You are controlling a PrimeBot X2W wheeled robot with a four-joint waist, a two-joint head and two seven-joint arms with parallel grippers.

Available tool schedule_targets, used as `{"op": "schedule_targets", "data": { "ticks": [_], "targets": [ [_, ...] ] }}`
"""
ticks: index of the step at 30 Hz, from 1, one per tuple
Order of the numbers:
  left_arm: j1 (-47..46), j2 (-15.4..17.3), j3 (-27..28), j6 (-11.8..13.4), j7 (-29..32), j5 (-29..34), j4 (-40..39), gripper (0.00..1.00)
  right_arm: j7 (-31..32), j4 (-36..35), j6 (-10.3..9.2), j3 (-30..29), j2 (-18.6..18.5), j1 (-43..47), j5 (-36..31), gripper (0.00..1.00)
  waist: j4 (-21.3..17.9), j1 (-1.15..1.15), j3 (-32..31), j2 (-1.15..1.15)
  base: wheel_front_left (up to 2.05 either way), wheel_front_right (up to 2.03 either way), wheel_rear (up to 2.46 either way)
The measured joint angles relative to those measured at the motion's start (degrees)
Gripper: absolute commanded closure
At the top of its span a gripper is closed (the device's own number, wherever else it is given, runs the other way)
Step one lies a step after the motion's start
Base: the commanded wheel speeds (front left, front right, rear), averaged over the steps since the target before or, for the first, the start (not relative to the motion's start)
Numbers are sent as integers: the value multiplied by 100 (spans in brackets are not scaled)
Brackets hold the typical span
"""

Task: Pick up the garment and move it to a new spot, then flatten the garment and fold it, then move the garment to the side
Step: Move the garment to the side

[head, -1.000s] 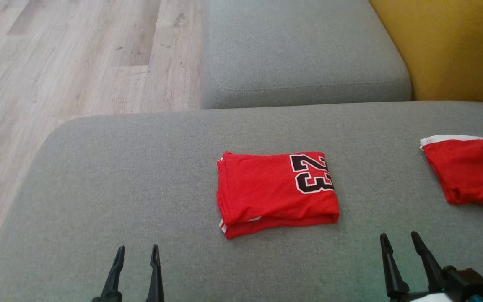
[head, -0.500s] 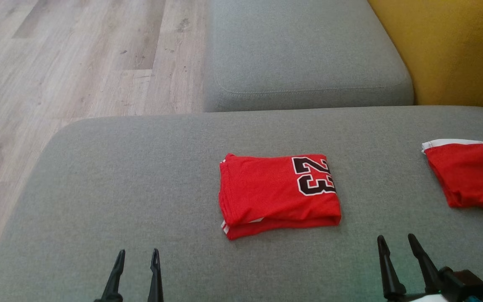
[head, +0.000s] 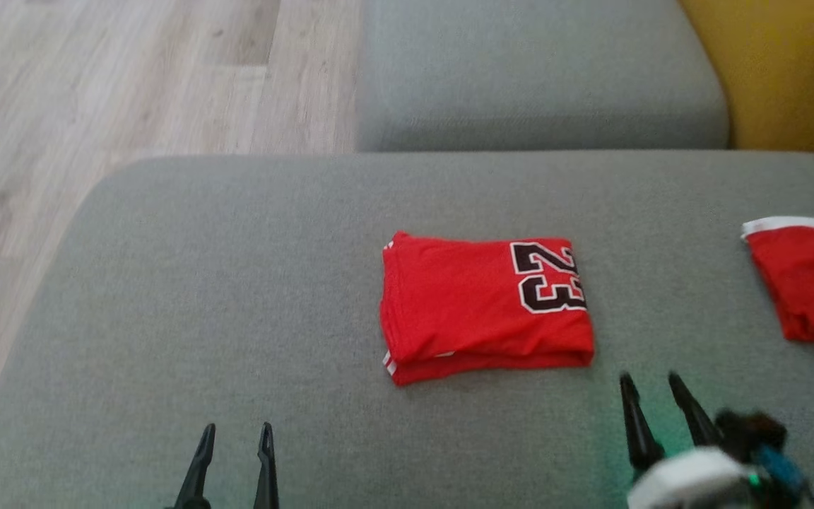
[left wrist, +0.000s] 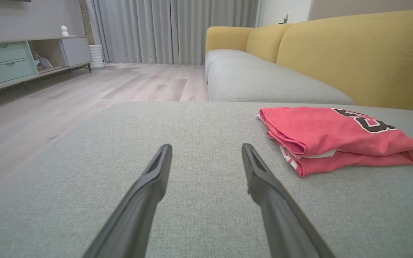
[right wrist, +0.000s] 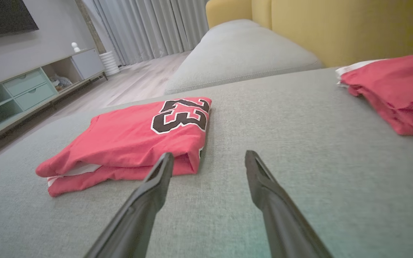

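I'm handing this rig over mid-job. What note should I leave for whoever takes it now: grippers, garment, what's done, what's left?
Left gripper: open, empty, over the grey cushion, off to the jersey's left.
Right gripper: open, empty, close to the jersey's near right corner, apart from it.
Red 23 jersey: folded, lying mid-cushion. A second red garment lies at the cushion's right edge.
Done: the jersey is folded.
Left: move it to the side.
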Motion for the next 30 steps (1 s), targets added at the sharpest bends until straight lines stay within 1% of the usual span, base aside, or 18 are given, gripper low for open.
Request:
{"op": "schedule_targets", "data": {
  "ticks": [3,7,10,11,14,15,16,17,18,19,20,21,26,28,30],
  "targets": [
    [-32,0,-80,1,0,-21,-41,0,57,670,0,182,-43,-783,202,0,67,0,192,0,0,0,0],
    [-214,-1,-223,33,0,-178,-51,0,410,1388,0,163,-182,-1970,433,0,212,1,442,0,0,0,0],
    [-372,-2,-309,58,0,-220,-101,0,632,1920,0,129,-266,-2644,394,0,348,1,635,0,0,0,0],
    [-471,-4,-358,83,0,-220,-129,0,654,2301,0,35,-308,-2964,264,0,450,1,750,0,0,0,0],
    [-597,-9,-400,111,0,-231,-138,0,665,2886,0,-141,-343,-3248,121,0,611,1,886,0,0,0,0],
    [-620,-10,-405,136,0,-277,-145,0,665,3075,0,-188,-338,-3295,80,4,668,1,918,0,0,0,0],
    [-630,-11,-409,149,0,-296,-145,0,665,3267,0,-220,-335,-3333,58,14,722,1,944,0,0,0,0],
    [-634,-12,-408,151,0,-294,-143,0,665,3428,0,-224,-326,-3350,24,31,775,1,968,0,0,0,0],
    [-641,-12,-405,151,0,-294,-143,0,667,3575,0,-219,-308,-3351,13,63,824,0,987,0,0,0,0],
    [-650,-12,-401,152,0,-294,-141,0,693,3715,0,-196,-274,-3351,13,79,864,0,1001,0,0,0,0],
    [-662,-12,-400,153,0,-294,-141,0,660,3794,0,-170,-233,-3351,13,79,893,0,1010,0,0,0,0],
    [-678,-12,-398,155,0,-294,-141,0,602,3836,0,-154,-203,-3370,13,100,908,0,1017,0,0,0,0],
    [-686,-12,-358,199,0,-244,-183,0,337,4045,1,44,-233,-3544,-7,100,784,0,992,0,0,0,0],
    [-684,-13,-344,197,0,-244,-213,0,272,4079,1,124,-381,-3588,-103,100,679,0,977,0,0,0,0],
    [-672,-13,-301,192,0,-204,-265,0,224,4122,1,148,-620,-3665,-230,100,542,-1,977,0,0,0,0]
  ]
}}
